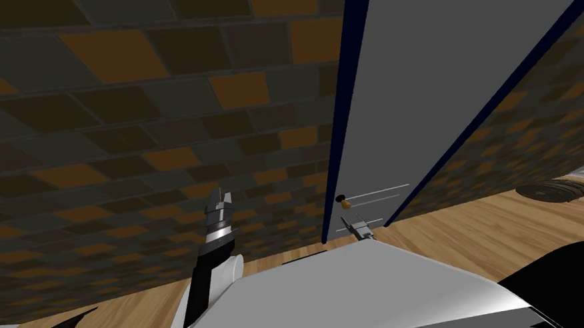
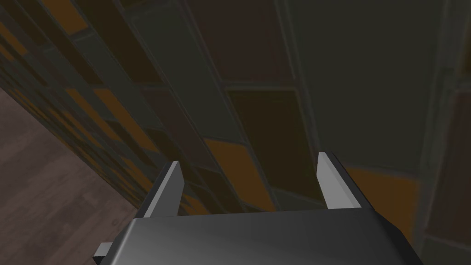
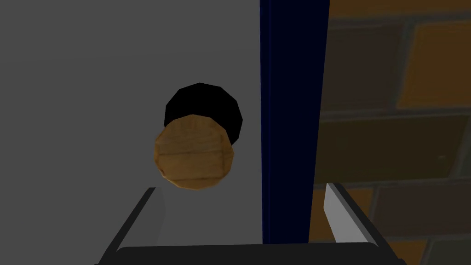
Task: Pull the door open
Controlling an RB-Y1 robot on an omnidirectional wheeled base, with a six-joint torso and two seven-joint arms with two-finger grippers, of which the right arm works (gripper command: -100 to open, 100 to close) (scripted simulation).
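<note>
Just short of the wooden knob (image 3: pixel 193 154) on the grey, seemingly shut door (image 3: pixel 92 92), my right gripper (image 3: pixel 244 188) hovers spread and empty, so grasp and pull are both not yet done, my left gripper (image 2: pixel 250 161) spread well left of that knob.

The door (image 1: pixel 450 76) stands in a wall (image 1: pixel 112 122) that runs on to its left and right, with the floor (image 1: pixel 491 233) lying before it. The knob (image 3: pixel 193 154) sits on the door close to its left edge, just beside the frame strip (image 3: pixel 290 119) bordering the door there. The right gripper (image 3: pixel 240 187) hangs just before the door, below the knob and apart from it, one finger before the door, the other before the wall past the strip. The left gripper (image 1: pixel 220 194) is before the wall, well left of the door. A disc (image 1: pixel 554 189) lies on the floor right of the door, at the wall's foot.
</note>
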